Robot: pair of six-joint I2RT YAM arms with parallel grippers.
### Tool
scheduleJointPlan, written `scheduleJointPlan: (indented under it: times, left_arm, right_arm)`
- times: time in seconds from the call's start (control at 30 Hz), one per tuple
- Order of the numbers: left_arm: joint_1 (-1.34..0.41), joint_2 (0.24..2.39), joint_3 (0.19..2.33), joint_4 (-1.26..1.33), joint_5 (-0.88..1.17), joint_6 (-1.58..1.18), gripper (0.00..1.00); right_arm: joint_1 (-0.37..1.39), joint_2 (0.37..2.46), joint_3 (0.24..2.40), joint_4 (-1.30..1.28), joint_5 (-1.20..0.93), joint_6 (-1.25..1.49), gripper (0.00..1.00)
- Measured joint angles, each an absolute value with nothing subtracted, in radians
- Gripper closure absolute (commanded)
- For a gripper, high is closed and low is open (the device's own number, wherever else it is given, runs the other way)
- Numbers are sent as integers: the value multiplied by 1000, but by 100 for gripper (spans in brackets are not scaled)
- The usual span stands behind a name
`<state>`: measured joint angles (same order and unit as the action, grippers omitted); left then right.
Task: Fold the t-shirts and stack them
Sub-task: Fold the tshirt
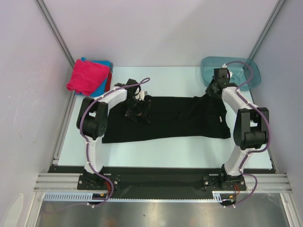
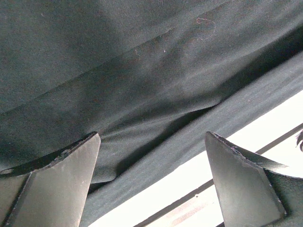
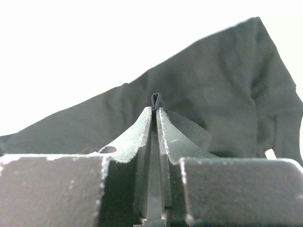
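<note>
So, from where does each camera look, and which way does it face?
Top external: above and behind, looking down at the table; both arms show.
Left wrist: on the left arm, close above the black t-shirt; the open left gripper shows.
Right wrist: on the right arm, looking along the right gripper, shut on a fold of t-shirt.
Shared: all three see the black t-shirt.

A translucent teal basin (image 1: 208, 65) stands at the far right corner of a pale greenish table (image 1: 165, 158), and it is tilted a little toward the wall. Plain white walls (image 1: 165, 28) close the place on three sides, with a thin metal post (image 1: 53, 26) going up in the left corner and another post (image 1: 269, 26) in the right corner. Along the near edge of the table lies a black strip (image 1: 161, 176), then a grey metal rail (image 1: 57, 182), and below it a long white slotted channel (image 1: 156, 200).
</note>
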<state>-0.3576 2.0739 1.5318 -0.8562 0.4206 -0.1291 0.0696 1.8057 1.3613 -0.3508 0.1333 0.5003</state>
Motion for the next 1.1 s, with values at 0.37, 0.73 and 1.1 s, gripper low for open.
scheduleJointPlan:
  times: [0.37, 0.73, 1.1]
  left_arm:
    - [-358, 2074, 1532, -859, 411, -129, 0]
    - [-358, 2074, 1532, -863, 400, -129, 0]
    - [-358, 2074, 1532, -864, 396, -130, 0]
  right_arm:
    - [83, 1871, 1423, -320, 132, 492, 59]
    - [153, 1988, 1628, -496, 125, 465, 50]
    - [340, 2016, 1789, -751, 88, 500, 56]
